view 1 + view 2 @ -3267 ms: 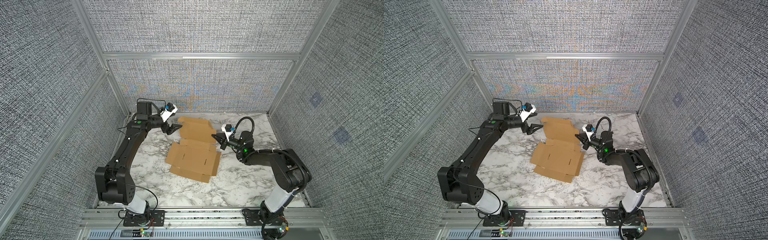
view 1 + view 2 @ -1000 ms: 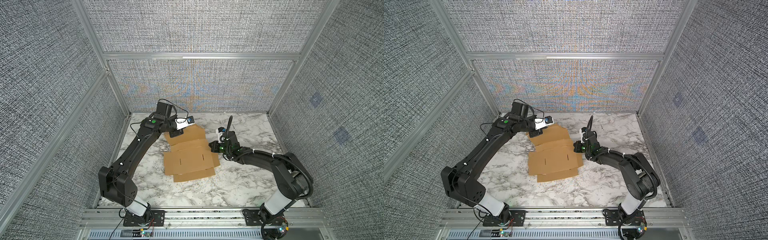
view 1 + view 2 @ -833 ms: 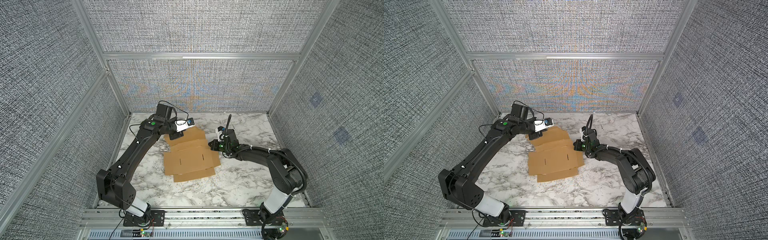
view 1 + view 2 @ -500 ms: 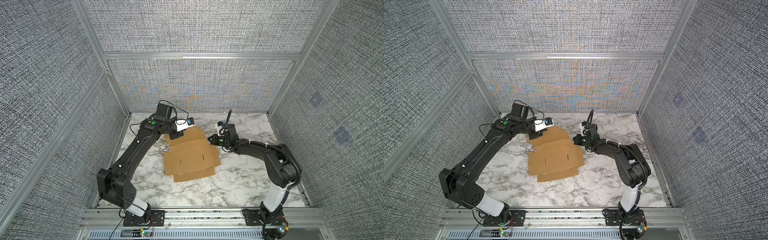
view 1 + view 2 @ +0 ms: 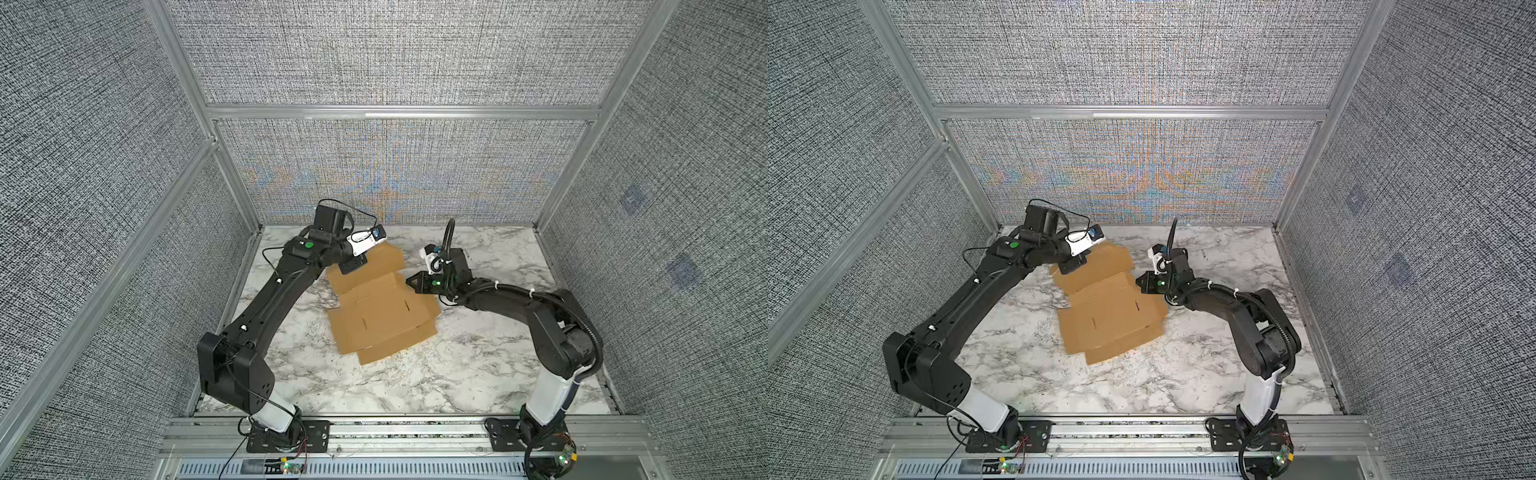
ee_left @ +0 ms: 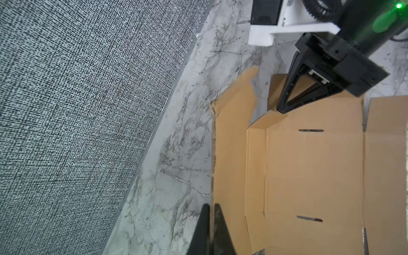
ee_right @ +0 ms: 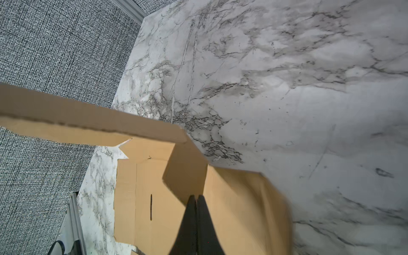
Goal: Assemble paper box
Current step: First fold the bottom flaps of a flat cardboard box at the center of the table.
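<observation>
The paper box [image 5: 382,316] lies on the marble table [image 5: 478,374], now swung askew. The left gripper [image 6: 210,218] has clamped its rear flap [image 5: 384,259] and raised it. The right gripper [image 5: 411,279], clenched empty, has come up against the side flap [image 7: 187,167], starting the walls.

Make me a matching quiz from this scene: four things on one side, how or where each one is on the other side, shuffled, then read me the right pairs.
Things
1. tan corrugated cardboard paper box
2. left gripper
3. right gripper
4. white grey-veined marble tabletop

States
A. shut, tip against a side flap
B. lies beneath the cardboard
C. partly folded, slots showing
D. shut on a flap's edge

Pairs: 1-C, 2-D, 3-A, 4-B
</observation>
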